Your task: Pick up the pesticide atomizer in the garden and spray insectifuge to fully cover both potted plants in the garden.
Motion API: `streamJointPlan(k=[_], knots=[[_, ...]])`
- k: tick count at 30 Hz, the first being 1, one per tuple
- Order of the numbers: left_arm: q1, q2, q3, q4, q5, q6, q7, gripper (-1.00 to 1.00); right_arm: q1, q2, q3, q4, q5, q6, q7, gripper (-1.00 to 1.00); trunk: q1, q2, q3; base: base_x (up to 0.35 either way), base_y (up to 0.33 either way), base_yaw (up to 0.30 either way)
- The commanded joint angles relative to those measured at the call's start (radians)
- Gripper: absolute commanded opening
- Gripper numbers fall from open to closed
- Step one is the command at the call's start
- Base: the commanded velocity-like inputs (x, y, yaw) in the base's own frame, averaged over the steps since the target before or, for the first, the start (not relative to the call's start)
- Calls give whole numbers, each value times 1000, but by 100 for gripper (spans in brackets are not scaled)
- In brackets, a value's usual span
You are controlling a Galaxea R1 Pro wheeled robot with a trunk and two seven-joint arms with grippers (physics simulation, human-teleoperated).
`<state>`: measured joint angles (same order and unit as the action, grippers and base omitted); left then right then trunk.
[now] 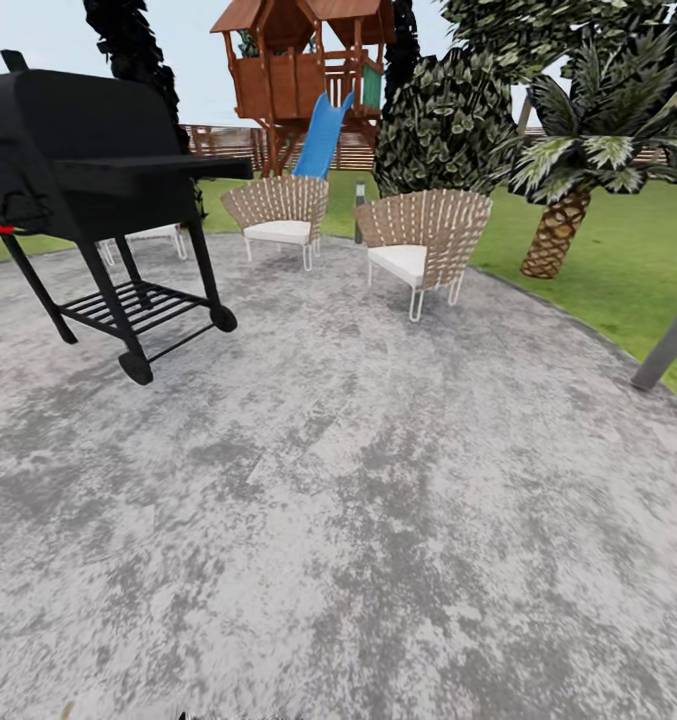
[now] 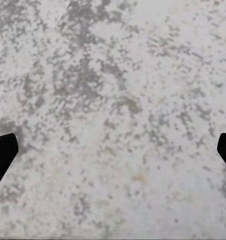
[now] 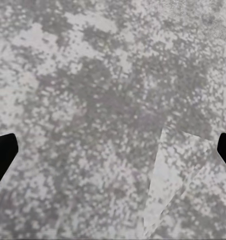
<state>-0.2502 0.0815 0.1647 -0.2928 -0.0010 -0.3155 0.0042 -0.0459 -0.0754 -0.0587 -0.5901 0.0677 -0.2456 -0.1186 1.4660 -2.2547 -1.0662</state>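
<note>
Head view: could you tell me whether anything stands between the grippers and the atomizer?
The way to the atomizer cannot be judged here. The left gripper and right gripper hang open over the patio. Ahead stand a near chair and a far chair, with a grill at the left.

The grey patio (image 1: 358,520) lies open across the centre and lower frame. A black grill (image 1: 88,160) blocks the upper left; two wicker chairs (image 1: 278,210) (image 1: 423,240) stand at upper centre, a palm (image 1: 578,170) and slanted grey post (image 1: 668,345) at right.
</note>
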Motion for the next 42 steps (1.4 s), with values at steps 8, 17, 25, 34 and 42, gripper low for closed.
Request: streamJointPlan(k=[8, 17, 25, 34, 42], knots=[[0, 0, 1, 1, 0, -3, 0, 100, 0, 0, -1, 0, 6, -3, -4, 100, 0, 0, -1, 0, 0, 281], [0, 0, 1, 1, 0, -3, 0, 100, 0, 0, -1, 0, 7, -1, -3, 100, 0, 0, -1, 0, 0, 281], [0, 0, 2, 0, 1, -2, 0, 100, 0, -1, -2, -4, 6, -4, -4, 100, 0, 0, -1, 49, -5, 281], [-1, 0, 3, 0, 2, -2, 0, 100, 0, -1, -3, -8, 3, -3, -1, 100, 0, 0, -1, 273, -92, 97], [-1, 0, 3, 0, 3, -2, 0, 100, 0, -1, -3, -8, 3, -4, -2, 100, 0, 0, -1, 293, -104, 154]])
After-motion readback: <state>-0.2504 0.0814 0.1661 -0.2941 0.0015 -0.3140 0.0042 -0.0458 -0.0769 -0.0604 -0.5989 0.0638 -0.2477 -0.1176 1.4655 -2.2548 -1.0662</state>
